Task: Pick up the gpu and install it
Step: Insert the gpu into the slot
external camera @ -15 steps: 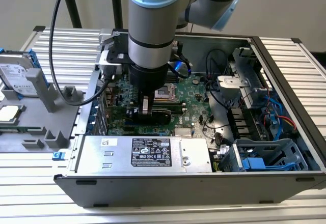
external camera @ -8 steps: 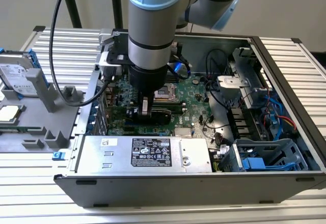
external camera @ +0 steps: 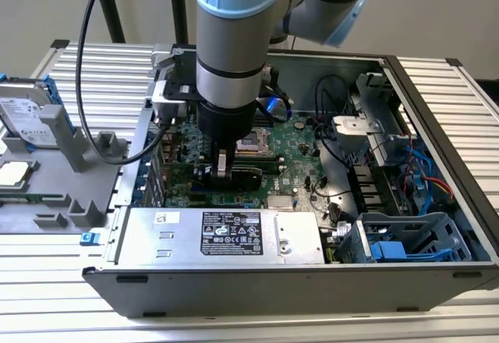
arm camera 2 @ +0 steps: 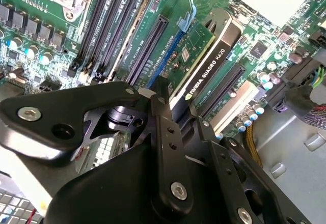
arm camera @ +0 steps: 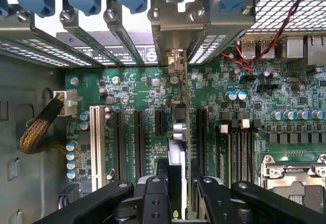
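Inside the case (external camera: 437,109), slots flank the gpu (arm camera 2: 214,63) closely; the gripper (arm camera 2: 175,107) is closed on its top edge.

Vertical arm, claw (external camera: 224,173) clamped on card.

A slatted metal table (external camera: 437,74) carries the open computer case (external camera: 257,281) and a grey fixture (external camera: 58,195).

Green motherboard (arm camera: 147,86) with black expansion slots and one white slot (arm camera: 93,140). The gpu (arm camera 2: 204,63): green board, black cover edged in silver. Black tool (arm camera 2: 175,147). Grey arm (external camera: 230,39) with pale blue joint caps. Silver power supply (external camera: 222,234) bearing a black label. Blue drive-bay latches (external camera: 405,245). Ribbed light-grey bench (external camera: 101,70).
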Controlling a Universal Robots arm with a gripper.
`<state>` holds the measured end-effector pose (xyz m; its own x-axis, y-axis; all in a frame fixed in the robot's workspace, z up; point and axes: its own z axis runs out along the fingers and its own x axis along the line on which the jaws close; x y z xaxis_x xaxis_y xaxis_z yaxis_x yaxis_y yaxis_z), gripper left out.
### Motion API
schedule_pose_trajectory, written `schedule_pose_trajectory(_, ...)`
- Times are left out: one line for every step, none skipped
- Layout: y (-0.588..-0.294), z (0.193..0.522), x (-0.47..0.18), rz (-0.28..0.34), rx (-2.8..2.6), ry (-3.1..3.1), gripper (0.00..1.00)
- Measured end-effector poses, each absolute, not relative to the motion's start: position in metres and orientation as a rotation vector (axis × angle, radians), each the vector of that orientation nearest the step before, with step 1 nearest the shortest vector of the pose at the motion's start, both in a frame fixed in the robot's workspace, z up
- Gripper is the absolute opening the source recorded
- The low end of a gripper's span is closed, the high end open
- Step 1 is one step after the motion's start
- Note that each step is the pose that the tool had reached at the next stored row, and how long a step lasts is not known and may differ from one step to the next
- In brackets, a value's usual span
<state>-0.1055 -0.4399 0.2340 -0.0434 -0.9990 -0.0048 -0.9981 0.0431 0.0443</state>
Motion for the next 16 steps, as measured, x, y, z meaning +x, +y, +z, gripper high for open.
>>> schedule_pose_trajectory(-0.44,0.234,-0.106,-0.055,2.153,-2.248,1.0)
schedule_pose_trajectory(-0.44,0.235,-0.106,-0.054,2.153,-2.248,1.0)
schedule_pose_trajectory(-0.44,0.235,-0.106,-0.054,2.152,-2.247,1.0)
schedule_pose_trajectory(-0.44,0.235,-0.106,-0.054,2.152,-2.247,1.0)
schedule_pose_trajectory(-0.44,0.236,-0.106,-0.054,2.152,-2.247,1.0)
schedule_pose_trajectory(-0.44,0.238,-0.106,-0.054,2.152,-2.247,1.0)
schedule_pose_trajectory(-0.44,0.243,-0.106,-0.054,2.152,-2.247,1.0)
schedule_pose_trajectory(-0.44,0.247,-0.106,-0.054,2.152,-2.247,1.0)
schedule_pose_trajectory(-0.44,0.252,-0.106,-0.054,2.152,-2.247,1.0)
schedule_pose_trajectory(-0.44,0.256,-0.106,-0.054,2.152,-2.247,1.0)
schedule_pose_trajectory(-0.44,0.261,-0.106,-0.054,2.152,-2.247,1.0)
schedule_pose_trajectory(-0.44,0.266,-0.106,-0.054,2.152,-2.247,1.0)
schedule_pose_trajectory(-0.44,0.27,-0.106,-0.054,2.152,-2.247,1.0)
schedule_pose_trajectory(-0.44,0.275,-0.106,-0.054,2.152,-2.247,1.0)
schedule_pose_trajectory(-0.44,0.279,-0.106,-0.053,2.152,-2.247,1.0)
schedule_pose_trajectory(-0.44,0.282,-0.106,-0.053,2.152,-2.247,1.0)
